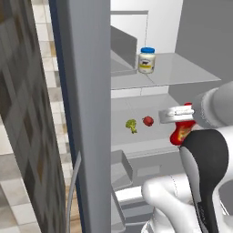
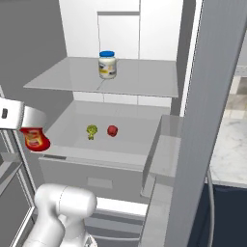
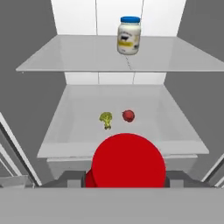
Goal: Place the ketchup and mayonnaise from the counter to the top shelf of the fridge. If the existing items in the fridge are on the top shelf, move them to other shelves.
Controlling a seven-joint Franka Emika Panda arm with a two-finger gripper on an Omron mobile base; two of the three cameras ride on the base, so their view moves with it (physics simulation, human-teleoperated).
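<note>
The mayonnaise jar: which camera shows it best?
The hand view: the mayonnaise faces the camera squarely on the top shelf, label and blue lid clear. The left base view and right base view show it smaller, from the sides.

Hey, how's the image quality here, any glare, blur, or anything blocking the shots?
Left base view: the fridge door blocks the middle, the arm covers part of the ketchup. Right base view: sharp, soft sheen on the top shelf. Hand view: the ketchup looms large, blocking the lower middle.
</note>
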